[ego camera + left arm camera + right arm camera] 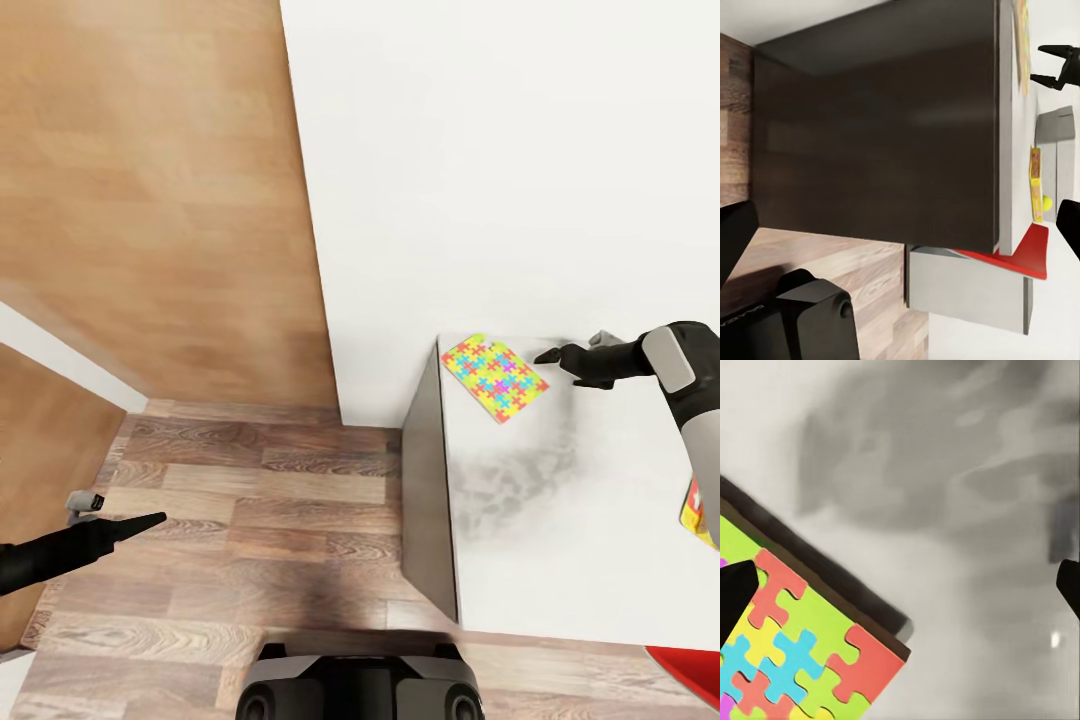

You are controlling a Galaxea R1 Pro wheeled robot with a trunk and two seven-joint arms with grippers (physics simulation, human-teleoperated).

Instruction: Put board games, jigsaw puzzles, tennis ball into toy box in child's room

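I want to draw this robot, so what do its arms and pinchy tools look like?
The arms are mostly black. The right arm has a light grey band near the wrist and a grey sleeve further up. Its right tool is black with two thin pointed fingers. The left tool is black too, tapering to a point, with a small grey block beside it. No cables show.

A board game (703, 515) is cut off by the head view's edge behind the right arm.
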